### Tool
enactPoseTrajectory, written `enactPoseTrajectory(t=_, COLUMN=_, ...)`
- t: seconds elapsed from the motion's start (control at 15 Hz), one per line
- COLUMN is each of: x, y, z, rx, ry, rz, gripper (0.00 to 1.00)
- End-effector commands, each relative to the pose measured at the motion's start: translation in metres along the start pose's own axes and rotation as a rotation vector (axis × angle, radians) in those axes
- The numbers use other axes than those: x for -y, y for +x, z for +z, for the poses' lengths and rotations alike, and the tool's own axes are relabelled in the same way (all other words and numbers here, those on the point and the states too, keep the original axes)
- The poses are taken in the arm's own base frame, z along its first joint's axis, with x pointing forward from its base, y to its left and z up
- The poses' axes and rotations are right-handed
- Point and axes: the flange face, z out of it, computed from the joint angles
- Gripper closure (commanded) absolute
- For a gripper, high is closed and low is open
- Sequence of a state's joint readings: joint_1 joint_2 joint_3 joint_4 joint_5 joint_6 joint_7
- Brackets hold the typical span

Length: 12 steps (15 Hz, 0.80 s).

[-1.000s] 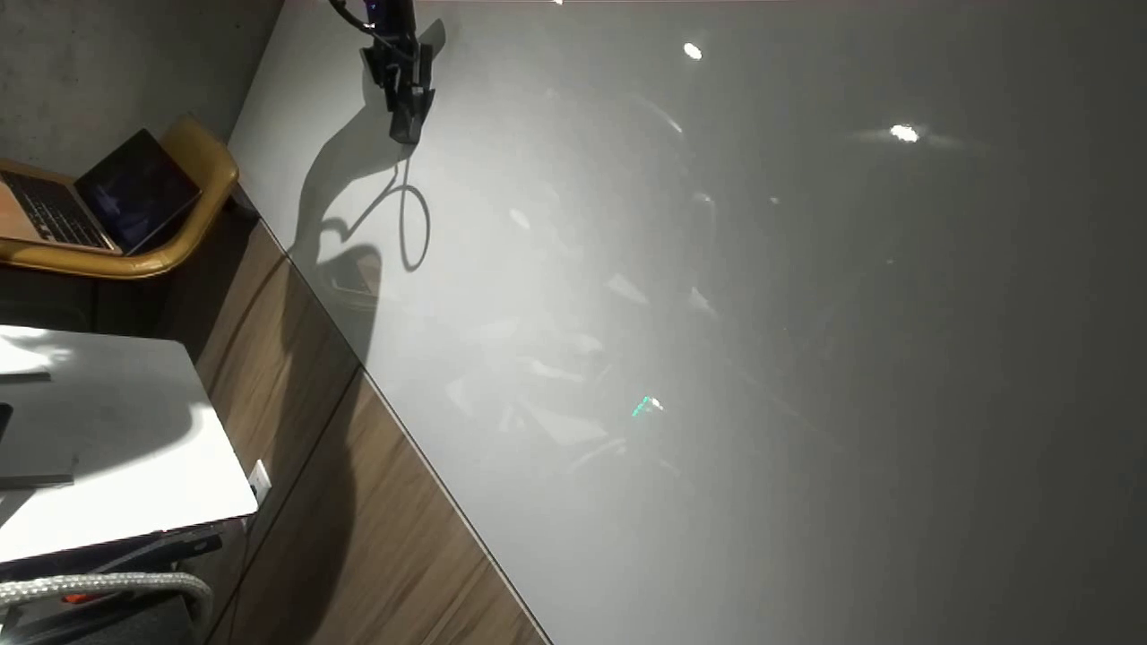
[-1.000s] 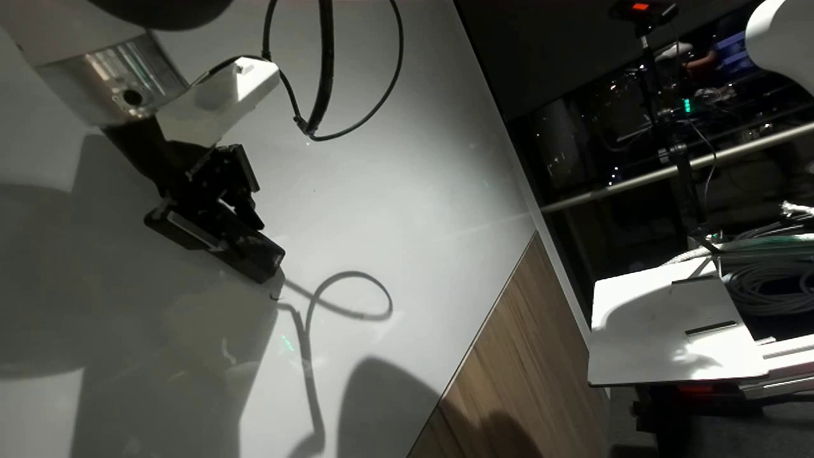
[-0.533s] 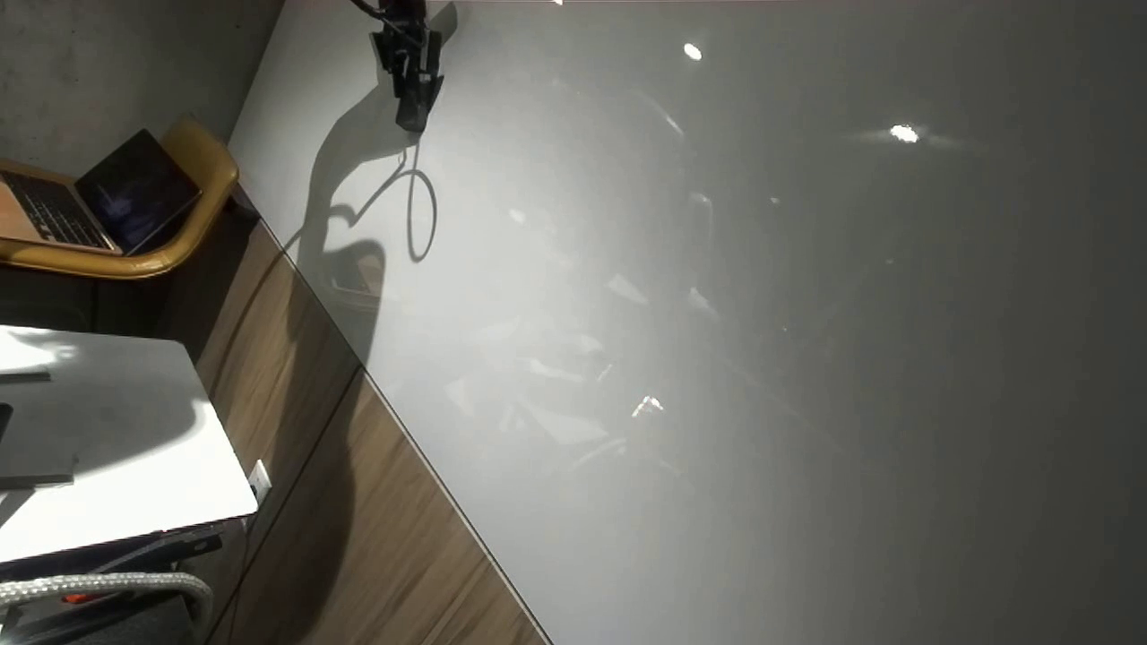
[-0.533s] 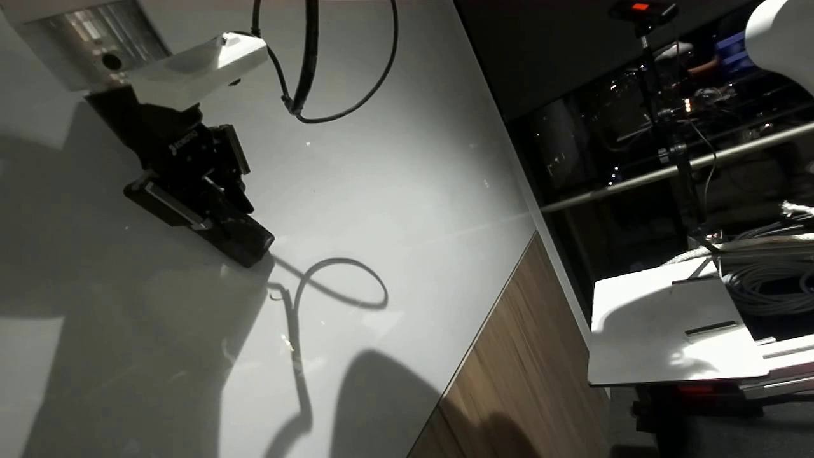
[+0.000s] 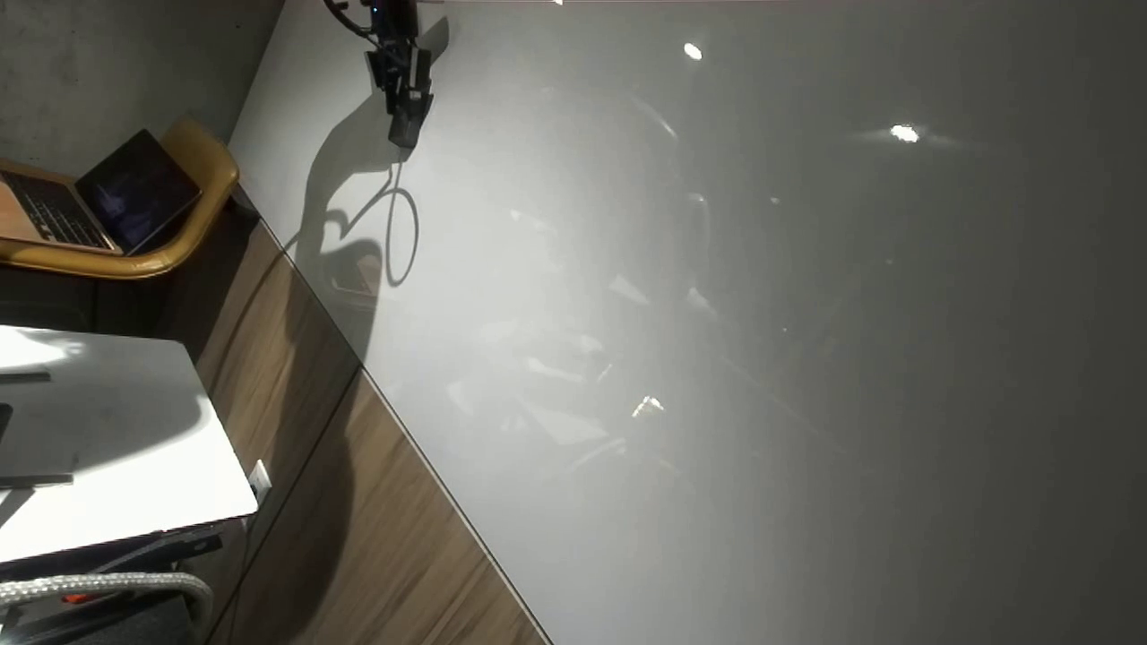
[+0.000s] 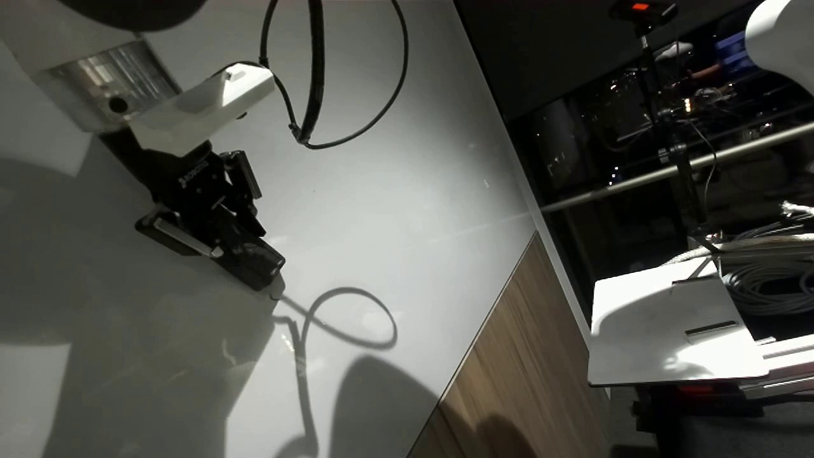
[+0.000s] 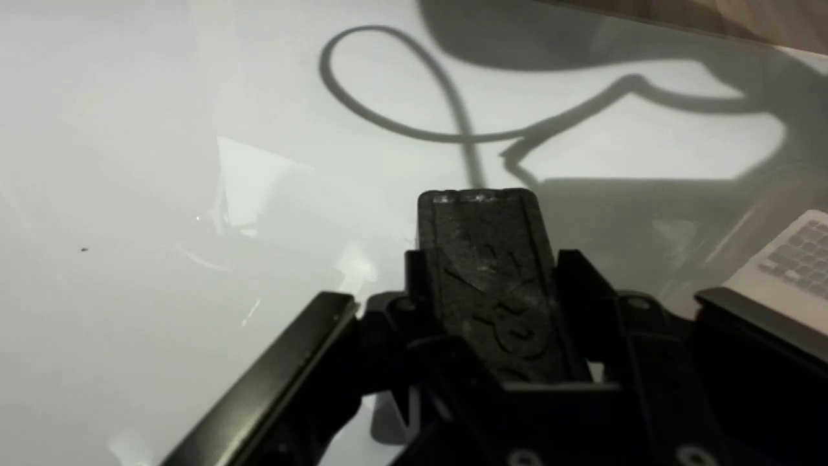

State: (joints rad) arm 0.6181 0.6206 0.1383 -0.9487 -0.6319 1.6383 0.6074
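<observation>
My gripper [image 7: 488, 278] is shut on a dark, worn block [image 7: 485, 246] with scratched lines on its face. One finger [image 7: 417, 275] presses each long side of the block, whose free end sticks out past the fingertips. In both exterior views the block [image 6: 254, 257] points at a glossy white surface [image 6: 394, 191], its tip close to its own shadow. Whether the tip touches the surface I cannot tell. A small dark curved mark [image 6: 275, 297] shows on the surface just beyond the tip.
A wood panel [image 5: 430, 528] borders the white surface. Beyond it are a laptop [image 5: 134, 193] on a yellow chair [image 5: 193, 161] and a white-topped table [image 5: 134, 430]. A black cable loop [image 6: 318, 95] hangs off the arm. Shadows and bright reflections lie across the surface.
The gripper, with the block still held, moved a little up in both exterior views, then came back down to about where it was a second ago. The cable's shadow shifted along with it.
</observation>
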Motion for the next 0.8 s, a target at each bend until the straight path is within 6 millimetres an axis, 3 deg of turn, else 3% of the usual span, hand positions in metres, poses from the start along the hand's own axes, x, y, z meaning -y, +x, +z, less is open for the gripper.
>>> enactPoseTrajectory(t=0.0, x=0.009, y=0.021, z=0.065, rx=-0.067, ry=-0.020, rz=0.025, gripper=0.73)
enactPoseTrajectory(t=0.2, x=0.020, y=0.016, z=0.096, rx=-0.041, ry=-0.041, rz=0.028, gripper=0.73)
enactPoseTrajectory(t=0.4, x=0.013, y=0.012, z=0.117, rx=-0.021, ry=-0.078, rz=0.018, gripper=0.73)
enactPoseTrajectory(t=0.73, x=-0.026, y=-0.005, z=0.118, rx=-0.012, ry=-0.161, rz=-0.025, gripper=0.73)
